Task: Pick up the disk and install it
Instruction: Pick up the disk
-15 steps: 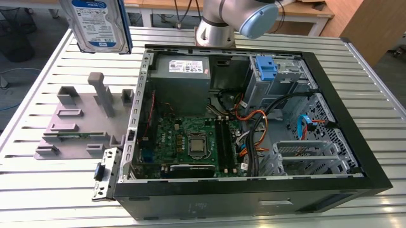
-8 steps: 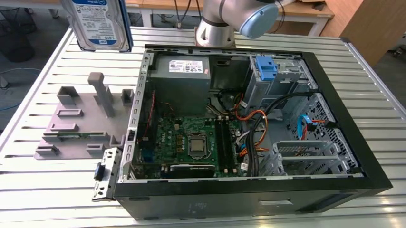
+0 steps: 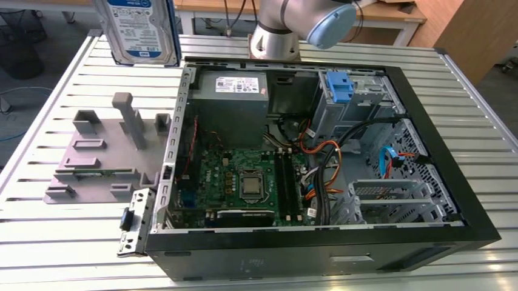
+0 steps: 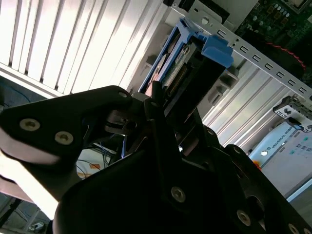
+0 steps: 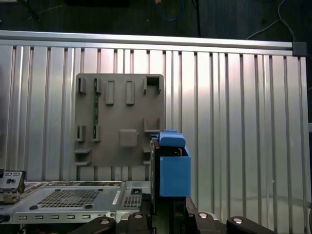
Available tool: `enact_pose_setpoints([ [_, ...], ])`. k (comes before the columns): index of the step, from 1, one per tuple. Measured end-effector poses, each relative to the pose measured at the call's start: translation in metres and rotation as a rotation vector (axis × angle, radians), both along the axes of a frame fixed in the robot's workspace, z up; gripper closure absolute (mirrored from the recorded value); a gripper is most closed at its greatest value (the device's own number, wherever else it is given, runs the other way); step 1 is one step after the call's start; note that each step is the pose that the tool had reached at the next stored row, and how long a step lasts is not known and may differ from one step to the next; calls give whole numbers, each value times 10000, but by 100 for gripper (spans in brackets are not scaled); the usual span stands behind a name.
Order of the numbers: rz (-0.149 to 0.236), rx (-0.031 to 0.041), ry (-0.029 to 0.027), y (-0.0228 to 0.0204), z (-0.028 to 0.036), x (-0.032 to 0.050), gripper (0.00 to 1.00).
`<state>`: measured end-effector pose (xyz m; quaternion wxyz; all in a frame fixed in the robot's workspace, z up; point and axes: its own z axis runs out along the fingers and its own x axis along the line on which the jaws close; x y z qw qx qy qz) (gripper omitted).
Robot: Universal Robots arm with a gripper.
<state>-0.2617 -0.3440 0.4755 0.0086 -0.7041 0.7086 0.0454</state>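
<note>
There is one disk (image 3: pixel 137 30), one open computer case (image 3: pixel 471 200), one grey holder (image 3: pixel 97 157) and one arm (image 3: pixel 279 27). The case and the holder sit on one ribbed metal tabletop (image 3: pixel 73 230). The disk is up in the air.

The gripper (image 4: pixel 170 105) is closed tight on one end of the disk (image 4: pixel 178 63), so the disk sticks straight out from it.

In the exterior view the disk stands on end to that view's left of the case, past the holder. Its long side runs up and down, and its white-and-blue label faces the camera.

In the first wrist view the disk (image 5: pixel 173 168) shows its thin blue edge. It hangs over the tabletop, just beside the holder (image 5: pixel 119 117).

One bare blue bracket (image 3: pixel 338 88) sits inside the case.
</note>
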Motion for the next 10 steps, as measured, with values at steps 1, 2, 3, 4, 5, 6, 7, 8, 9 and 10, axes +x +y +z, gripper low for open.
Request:
enact_pose_setpoints([
  [1, 0, 0, 2, 0, 0, 34, 65],
  [2, 1, 1, 4, 0, 0, 71, 65],
  [3, 1, 1, 5, 0, -1, 106, 65],
  [4, 0, 1, 7, 0, -1, 142, 65],
  [5, -1, 1, 9, 0, 0, 180, 65],
  [6, 0, 0, 11, 0, 0, 216, 65],
  [7, 1, 0, 12, 0, 0, 252, 65],
  [8, 1, 0, 13, 0, 0, 288, 65],
  [9, 1, 0, 14, 0, 0, 322, 65],
  [10, 0, 0, 15, 0, -1, 356, 65],
])
